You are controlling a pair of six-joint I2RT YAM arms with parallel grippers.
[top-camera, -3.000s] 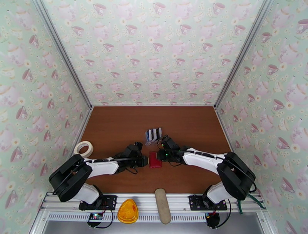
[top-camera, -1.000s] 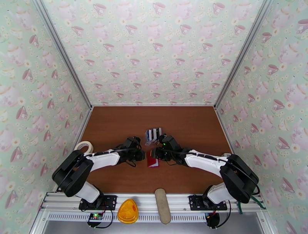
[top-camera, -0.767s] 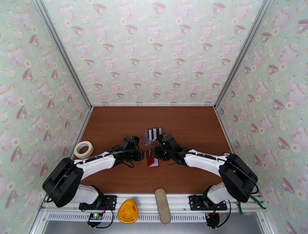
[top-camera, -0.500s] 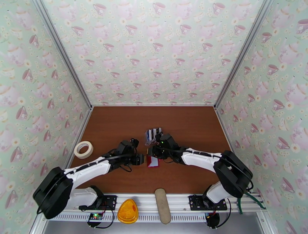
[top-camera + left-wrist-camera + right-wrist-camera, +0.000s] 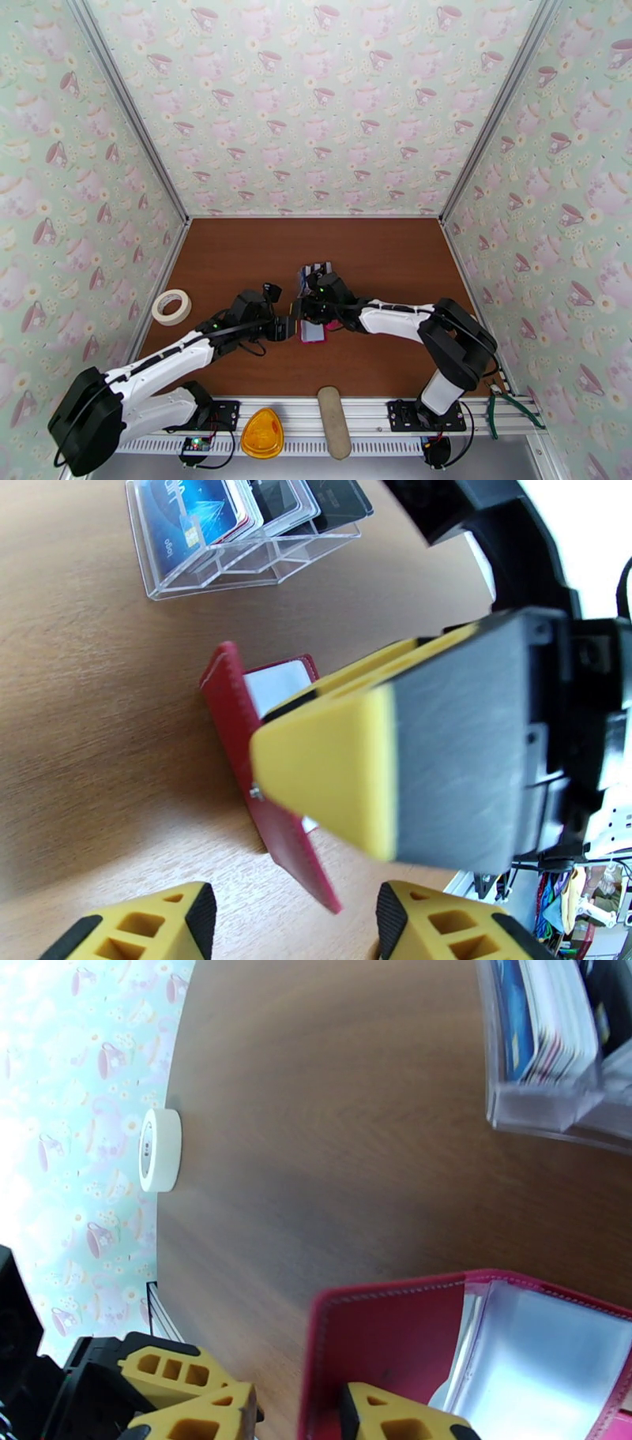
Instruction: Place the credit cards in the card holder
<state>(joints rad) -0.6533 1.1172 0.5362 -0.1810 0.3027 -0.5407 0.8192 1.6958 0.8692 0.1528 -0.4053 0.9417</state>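
The walls [image 5: 316,103] are papered pale green with pink teacups and teapots, and the table [image 5: 229,260] is a matte brown wood-grain board. At the table's left edge lies a roll of cream tape [image 5: 171,306], a flat ring. The left gripper [image 5: 288,902] has moulded yellow plastic fingers [image 5: 158,922] pierced by open cells. It is released, its jaws standing apart just left of the card holder [image 5: 387,1331], whose near corner lies just ahead of the gap. The card holder sits near the table's middle, a little toward the near edge, between the two grippers. It is red and leather-like, with pale stitching along its rim and a glossy clear pocket inside, and its left cover is tilted up off the table. The right gripper [image 5: 296,1398] straddles that raised cover, one finger inside and one outside. A sliver of table shows beside the outer finger, so I cannot tell whether it truly pinches the leather. In the left wrist view one of its fingers shows a smooth yellow tip and a flat dark-grey face with a fine grain. Just beyond the card holder, on the far side and apart from it, stands a clear stepped plastic rack [image 5: 221,571]. It holds the credit cards [image 5: 197,515] upright in rows: thin glossy rectangles, one bright blue with a small gold chip, others black and white. The small print on the blue card reads "logo".
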